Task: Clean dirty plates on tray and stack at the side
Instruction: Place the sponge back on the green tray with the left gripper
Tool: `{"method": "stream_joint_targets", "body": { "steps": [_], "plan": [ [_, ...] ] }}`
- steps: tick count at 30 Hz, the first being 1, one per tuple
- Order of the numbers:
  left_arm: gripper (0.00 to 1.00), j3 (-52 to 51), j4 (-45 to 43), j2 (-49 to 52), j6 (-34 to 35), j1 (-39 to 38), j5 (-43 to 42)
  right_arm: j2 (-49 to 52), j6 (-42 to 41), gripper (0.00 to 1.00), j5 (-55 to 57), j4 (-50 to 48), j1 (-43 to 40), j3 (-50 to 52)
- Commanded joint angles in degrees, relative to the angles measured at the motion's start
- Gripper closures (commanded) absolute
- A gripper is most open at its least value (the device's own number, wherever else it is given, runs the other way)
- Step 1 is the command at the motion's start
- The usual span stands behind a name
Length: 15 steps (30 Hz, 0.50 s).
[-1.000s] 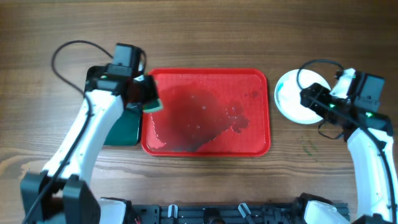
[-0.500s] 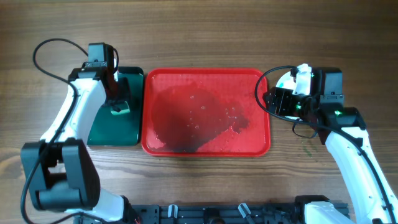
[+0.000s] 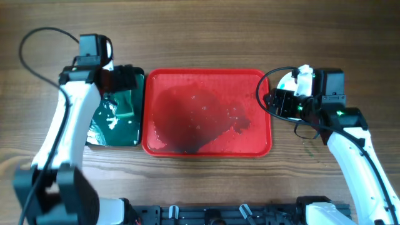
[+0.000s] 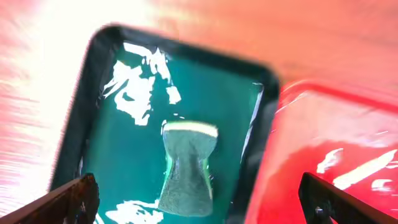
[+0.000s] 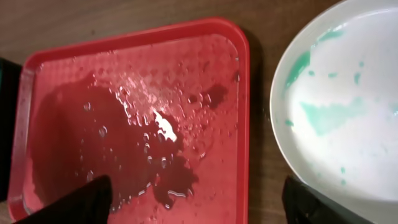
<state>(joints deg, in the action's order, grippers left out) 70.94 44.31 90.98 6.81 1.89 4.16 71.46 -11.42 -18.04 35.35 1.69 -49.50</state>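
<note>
While left gripper (image 4: 198,190) and right gripper (image 5: 198,186) gape wide and empty, one plate (image 5: 336,106) sits right of one red tray (image 5: 244,93), one sponge (image 4: 186,168) left.

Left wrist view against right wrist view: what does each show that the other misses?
Only the left wrist: the sponge lying loose in the dark green tray. Only the right wrist: a white plate with teal smears, on the table beside the red tray. Both: the red tray, wet, with no plate on the part each view shows.
</note>
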Motion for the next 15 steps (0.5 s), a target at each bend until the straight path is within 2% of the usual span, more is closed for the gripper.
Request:
{"method": "stream_joint_targets", "body": {
  "steps": [1,9,15],
  "plan": [
    [0.0,1.4,0.0,-3.6,1.5,0.2,-1.6,-0.2,1.0,0.09,-1.3,3.2,0.2,-5.0],
    [0.0,1.4,0.1,-3.5,1.5,0.2,-1.6,-1.0,1.2,0.0,-1.2,11.8,0.2,-13.2],
    [0.0,1.4,0.1,-3.5,1.5,0.2,-1.6,-4.2,2.2,0.0,-0.3,15.0,0.2,-16.2]
  ]
}}
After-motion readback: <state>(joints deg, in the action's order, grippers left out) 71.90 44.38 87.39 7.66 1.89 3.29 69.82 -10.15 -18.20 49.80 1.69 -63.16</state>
